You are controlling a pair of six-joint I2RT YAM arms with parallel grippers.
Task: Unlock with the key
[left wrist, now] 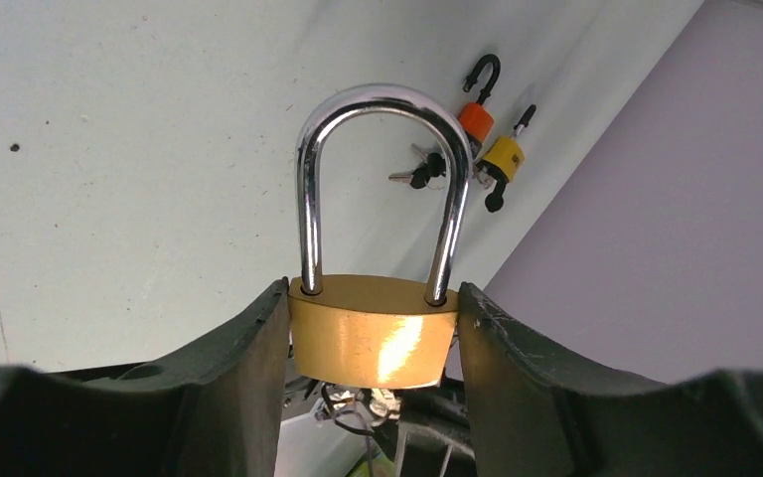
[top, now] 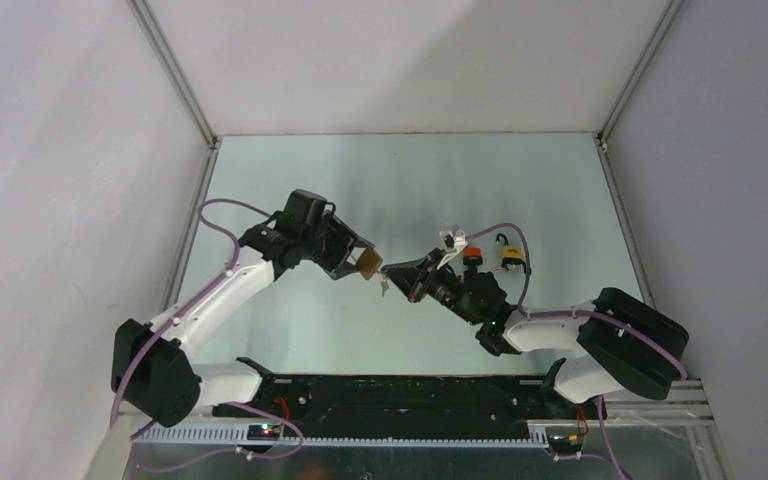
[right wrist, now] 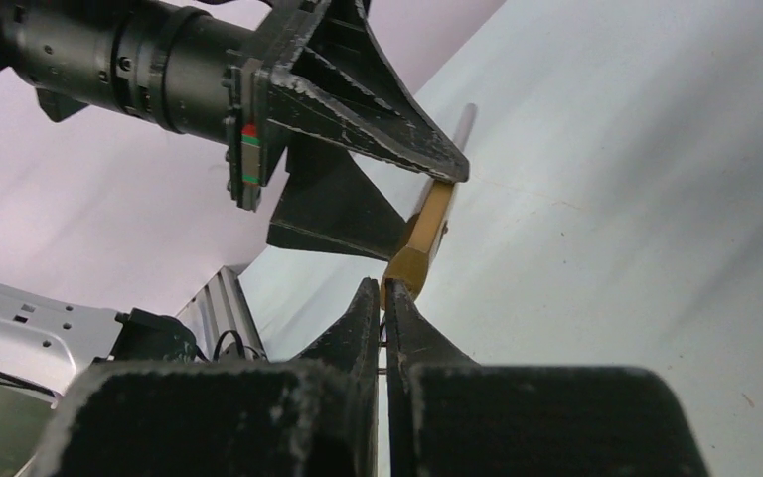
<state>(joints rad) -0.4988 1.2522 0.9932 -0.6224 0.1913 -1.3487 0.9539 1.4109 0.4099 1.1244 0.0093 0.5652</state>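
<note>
Two grippers meet above the table (top: pixel 360 170): left gripper (left wrist: pixel 373 290) clamps the brass padlock (left wrist: pixel 373 343) by its body, chrome shackle (left wrist: pixel 378 107) seated; right gripper (right wrist: pixel 383 298), pinched shut, holds the small metal key (left wrist: pixel 363 405) at its underside. Insertion cannot be confirmed; turning and release remain.

Small orange-bodied padlock (top: pixel 474 255) w/ black hook shackle lies flat on pale grey-green matte tabletop (top: pixel 400 170), back from right claw (top: pixel 388 272) tips, on its far side, nr its wrist end. Small yellow-bodied padlock (top: pixel 509 259), black shackle too, just beside orange one, further out from claw tips; touching or not, can't tell. Bunch of loose silver keys w/ black heads (left wrist: pixel 422 174) by orange lock, on claw-tip side. All three well ahead of left claw (top: pixel 365 262). White panel walls (top: pixel 410 60) + alu corner posts (top: pixel 175 75) round the tabletop, beyond both claws.
</note>
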